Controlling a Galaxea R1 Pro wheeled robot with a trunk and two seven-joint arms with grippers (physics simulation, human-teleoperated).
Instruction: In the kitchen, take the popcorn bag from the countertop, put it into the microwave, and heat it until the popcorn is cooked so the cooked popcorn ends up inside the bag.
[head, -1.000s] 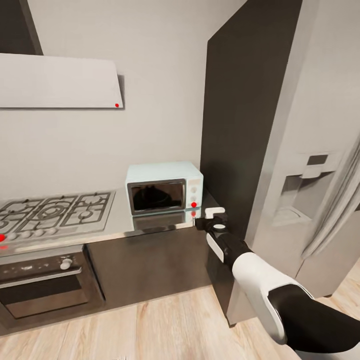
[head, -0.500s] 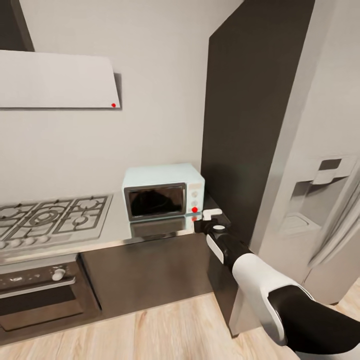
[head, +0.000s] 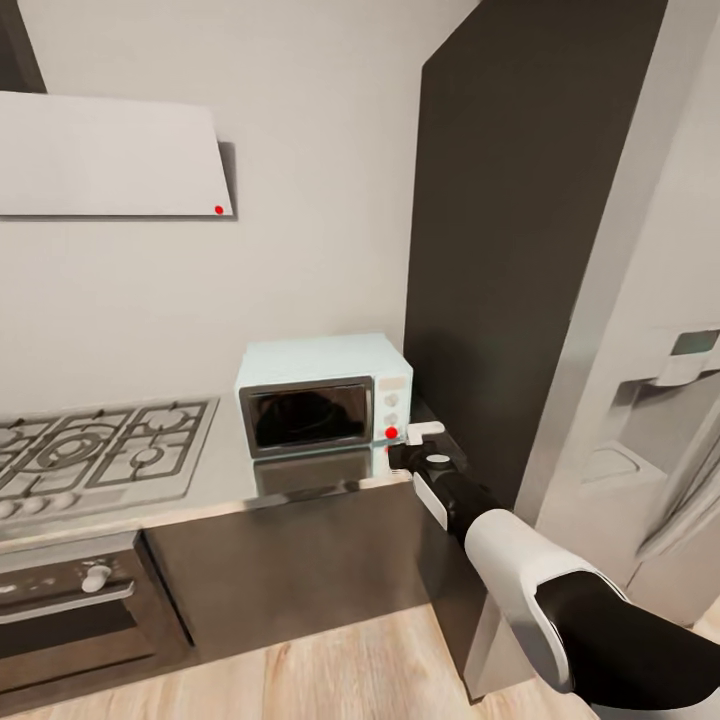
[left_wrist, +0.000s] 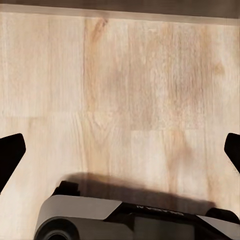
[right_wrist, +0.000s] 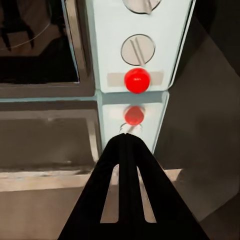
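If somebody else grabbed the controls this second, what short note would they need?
Right gripper: shut, empty, tips pointed at the microwave's red button, just short of it.
Left gripper: open, empty, hanging over the wood floor.
Microwave door looks closed. The popcorn bag isn't visible, and the glass is too dark to tell whether it's inside.
Likely left: press the button, though check for the bag first.

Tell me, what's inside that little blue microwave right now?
The microwave door is closed. Through its dark glass only dim reflections show, so whether anything is inside cannot be told. The right gripper, fingers together, points at the red button.
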